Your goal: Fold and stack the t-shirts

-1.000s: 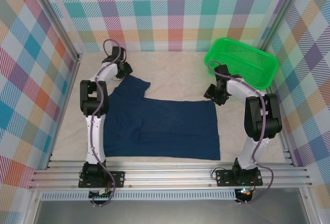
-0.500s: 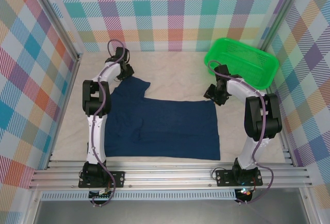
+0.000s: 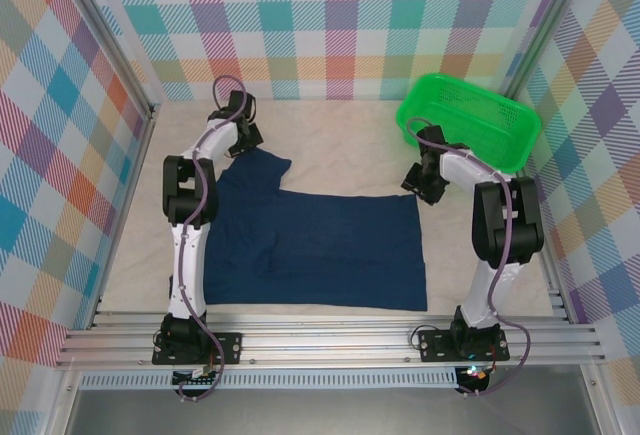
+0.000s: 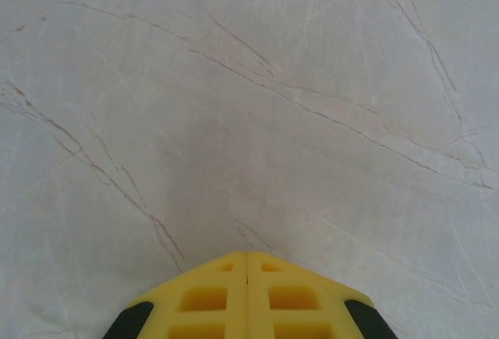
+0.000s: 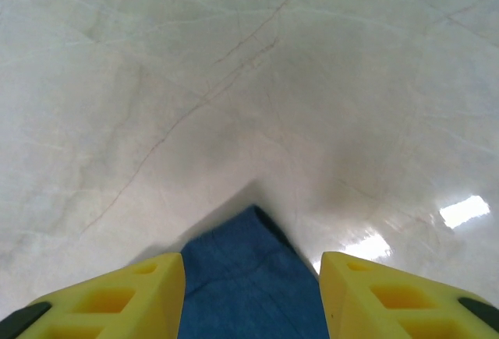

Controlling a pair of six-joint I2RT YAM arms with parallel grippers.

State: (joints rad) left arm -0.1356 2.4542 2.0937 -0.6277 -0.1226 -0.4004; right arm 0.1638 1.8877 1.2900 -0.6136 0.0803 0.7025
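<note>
L gripper (image 4: 247, 255) clenched, yellow jaws pressed flat together w/ just a seam btwn them, no cloth seen in the pinch. It has closed over the last sec. In top cam it (image 3: 246, 137) has crept a bit to the right vs a sec ago, now just off the far edge of the t-shirt (image 3: 310, 245) sleeve; can't tell from there if it touches the cloth. R gripper (image 5: 249, 259) released, jaws well apart, gap same as before. Top cam has it (image 3: 420, 181) nudged slightly toward the green basket (image 3: 490, 125), otherwise same spot at the t-shirt's far right corner. T-shirt itself hasn't shifted: navy, spread flat mid-table btwn the 2 arms, one sleeve poking out to the far left, near edge close to the arm bases. Basket sits at far right of the table (image 3: 340, 145), apart from the cloth. Top cam gives the whole layout, but jaws there too small to read. L wrist cam adds pale veined table (image 4: 249, 82) ahead of the shut tips. R wrist cam adds what top cam can't: a pointed navy corner (image 5: 249, 300) lying on the table (image 5: 234, 58) right btwn the open jaws, plus glare patches on the surface to the right
</note>
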